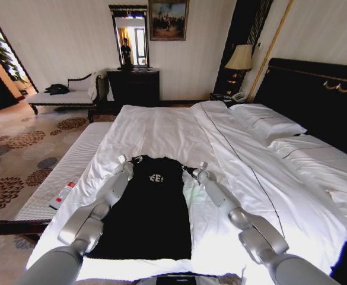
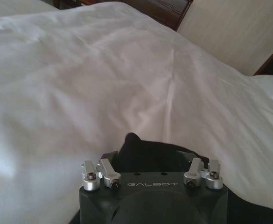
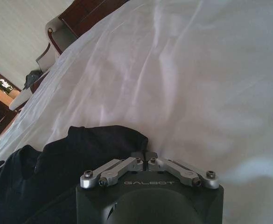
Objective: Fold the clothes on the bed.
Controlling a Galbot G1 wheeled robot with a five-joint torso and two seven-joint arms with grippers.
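the black t-shirt (image 1: pixel 152 208) on the bed (image 1: pixel 161 127) looks light and limp, best pinched at its shoulders, where the left gripper (image 1: pixel 123 160) sits with jaws wide and the right gripper (image 1: pixel 192 171) is closed on fabric.

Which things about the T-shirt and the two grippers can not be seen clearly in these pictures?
- T-shirt lettering: head view, too small, partly creased.
- T-shirt sleeves: head view, both arms cover them.
- Right gripper: right wrist view, whether it pinches fabric is hidden.
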